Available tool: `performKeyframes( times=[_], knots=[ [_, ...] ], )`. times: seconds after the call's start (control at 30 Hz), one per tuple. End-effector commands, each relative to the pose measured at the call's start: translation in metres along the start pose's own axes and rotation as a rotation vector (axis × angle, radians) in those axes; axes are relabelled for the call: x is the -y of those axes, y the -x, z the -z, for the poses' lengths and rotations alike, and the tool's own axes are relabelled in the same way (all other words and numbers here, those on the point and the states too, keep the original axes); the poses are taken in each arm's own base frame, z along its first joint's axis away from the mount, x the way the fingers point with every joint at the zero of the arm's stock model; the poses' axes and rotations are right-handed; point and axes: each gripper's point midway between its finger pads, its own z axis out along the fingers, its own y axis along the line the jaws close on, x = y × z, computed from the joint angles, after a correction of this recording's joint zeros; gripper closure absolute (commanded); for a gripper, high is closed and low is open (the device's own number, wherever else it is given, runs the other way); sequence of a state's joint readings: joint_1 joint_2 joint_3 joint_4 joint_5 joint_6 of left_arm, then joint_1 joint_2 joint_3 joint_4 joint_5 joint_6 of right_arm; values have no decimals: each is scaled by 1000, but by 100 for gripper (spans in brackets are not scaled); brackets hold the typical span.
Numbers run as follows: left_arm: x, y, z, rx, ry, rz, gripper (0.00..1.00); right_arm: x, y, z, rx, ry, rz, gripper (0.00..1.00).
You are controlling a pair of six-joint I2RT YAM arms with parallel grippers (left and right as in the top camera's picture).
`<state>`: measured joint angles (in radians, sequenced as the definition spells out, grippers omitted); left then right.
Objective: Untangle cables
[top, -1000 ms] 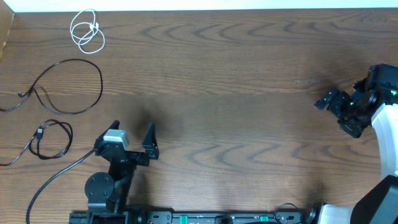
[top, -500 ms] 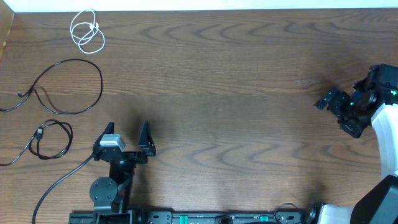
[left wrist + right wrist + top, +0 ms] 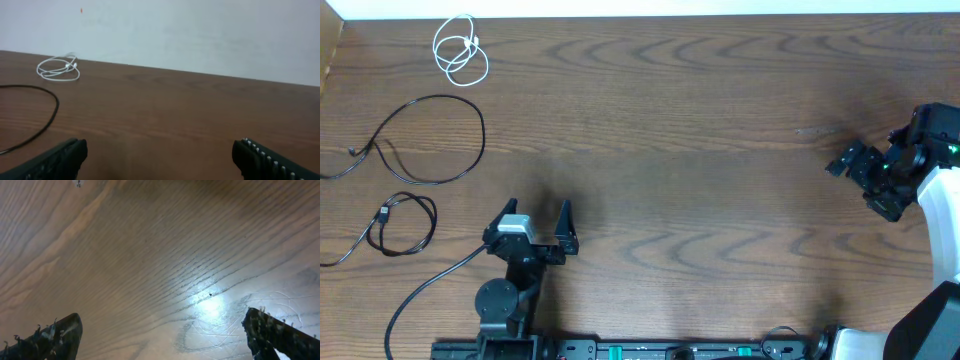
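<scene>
Three cables lie apart at the table's left. The white cable (image 3: 460, 50) is coiled at the far left corner; it also shows in the left wrist view (image 3: 58, 68). A black cable (image 3: 440, 140) forms a large loop below it, its arc visible in the left wrist view (image 3: 47, 117). A second black cable (image 3: 395, 225) is looped at the left edge. My left gripper (image 3: 537, 210) is open and empty, right of the black cables; its fingers (image 3: 159, 156) frame bare wood. My right gripper (image 3: 855, 160) is open and empty at the far right (image 3: 160, 335).
A thick black arm cable (image 3: 425, 285) runs from the left arm toward the front edge. The wooden table (image 3: 680, 150) stretches between the arms. A pale wall (image 3: 175, 30) stands behind the table's far edge.
My left gripper has shifted slightly, first back and left, then right again, staying open. The cables and the right arm have not moved.
</scene>
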<state>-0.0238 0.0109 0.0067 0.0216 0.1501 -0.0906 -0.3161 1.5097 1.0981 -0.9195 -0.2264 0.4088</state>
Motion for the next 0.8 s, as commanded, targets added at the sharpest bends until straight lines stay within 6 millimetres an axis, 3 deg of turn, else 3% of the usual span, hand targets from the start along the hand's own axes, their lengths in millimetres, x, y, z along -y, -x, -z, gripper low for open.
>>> performKeyframes(
  times=[0.0,0.1,0.77],
  knots=[
    [-3,-9,0,-32,15,-16,2,0,3,4,19,-2,13,1],
    [-4,-20,1,-76,26,-14,2,0,3,4,19,-2,13,1],
    [-8,-21,1,-83,45,-130,2,0,3,4,19,-2,13,1]
  ],
)
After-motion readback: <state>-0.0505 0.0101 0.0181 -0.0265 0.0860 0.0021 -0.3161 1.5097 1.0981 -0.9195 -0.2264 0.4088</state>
